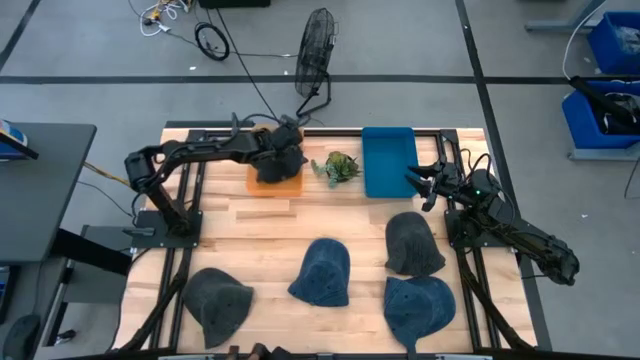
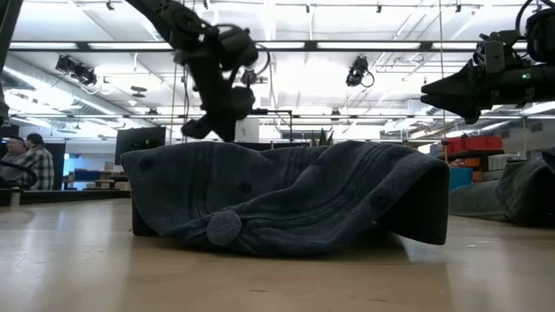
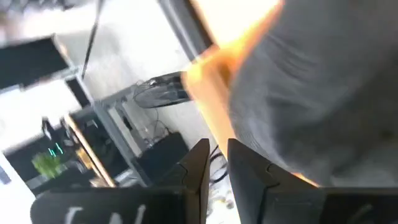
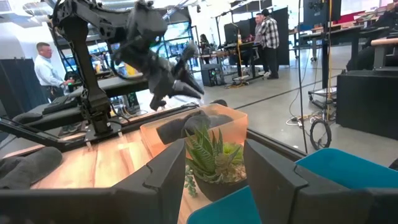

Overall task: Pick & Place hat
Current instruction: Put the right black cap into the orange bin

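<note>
**Left arm over the orange bin, one hat inside**

Pale wooden boards form the table [image 1: 270,235], and the orange bin [image 1: 275,182] at its far edge serves as the reference for everything else. A dark hat [image 4: 186,122] lies inside that bin, its crown showing above the translucent wall in the right wrist view. The left gripper [image 1: 290,140] hangs just above the bin's far side, its two fingers [image 3: 202,165] drawn close together with only a thin gap and nothing seen between them. Just right of the bin stands a small potted succulent [image 1: 337,167], and beyond the plant sits a blue bin [image 1: 388,160]. The right gripper [image 1: 420,183] waits at the blue bin's right edge, well apart from the orange bin, its fingers partly open and empty. Four more dark hats rest on the near half of the table, well away from the orange bin: one at the near left [image 1: 217,303], one in the middle [image 1: 322,272], and two at the right [image 1: 413,243] [image 1: 418,305].
</note>
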Available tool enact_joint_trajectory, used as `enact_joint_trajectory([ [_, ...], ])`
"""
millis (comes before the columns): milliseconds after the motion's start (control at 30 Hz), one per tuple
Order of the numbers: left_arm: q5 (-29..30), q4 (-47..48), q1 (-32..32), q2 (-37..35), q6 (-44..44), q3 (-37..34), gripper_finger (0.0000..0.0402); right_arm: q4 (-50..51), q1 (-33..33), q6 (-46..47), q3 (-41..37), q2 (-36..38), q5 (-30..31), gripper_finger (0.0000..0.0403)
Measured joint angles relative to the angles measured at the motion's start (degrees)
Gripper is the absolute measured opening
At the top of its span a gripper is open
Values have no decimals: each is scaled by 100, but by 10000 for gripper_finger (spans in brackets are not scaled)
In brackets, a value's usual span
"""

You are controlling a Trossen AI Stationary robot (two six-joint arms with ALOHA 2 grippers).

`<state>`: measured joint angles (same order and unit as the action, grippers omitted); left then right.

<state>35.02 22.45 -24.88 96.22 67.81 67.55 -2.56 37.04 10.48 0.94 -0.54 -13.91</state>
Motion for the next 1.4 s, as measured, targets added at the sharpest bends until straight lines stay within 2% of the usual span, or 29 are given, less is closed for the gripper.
enact_joint_trajectory([
  [300, -561, 188, 246, -731, -3860, 185, 57, -1, 0, 167, 1, -11, -17, 169],
  [467, -1702, 578, 420, -1419, -5654, 147, 57, -27, -49, 256, 1, -11, -259, 169],
  [533, -1855, 593, 553, -1684, -6086, -24, 57, -30, -125, 211, 0, -11, -320, 169],
  [667, -1821, -121, 892, -2074, -6274, -827, 57, -78, -415, -421, 179, -17, -448, 169],
  [867, -1883, -3072, 1309, -2220, -6355, -2460, 57, 123, -1013, -684, 1073, -303, -787, 168],
  [967, -1890, -4600, 1368, -2185, -6577, -2807, 57, 458, -1365, -804, 1582, -819, -869, 166],
  [1033, -1875, -5293, 1351, -2191, -6575, -2837, 57, 747, -1601, -793, 1937, -1311, -809, 161],
  [1200, -1757, -5561, 1266, -2299, -6142, -2840, 57, 1770, -2201, -462, 2831, -2903, -413, 153],
  [1300, -1444, -5499, 1139, -2292, -6113, -2843, 57, 2457, -2538, 35, 3364, -3924, -476, 158],
  [1400, -1386, -5419, 968, -2286, -6073, -2844, 57, 3514, -2867, 453, 3868, -4874, -511, 170],
])
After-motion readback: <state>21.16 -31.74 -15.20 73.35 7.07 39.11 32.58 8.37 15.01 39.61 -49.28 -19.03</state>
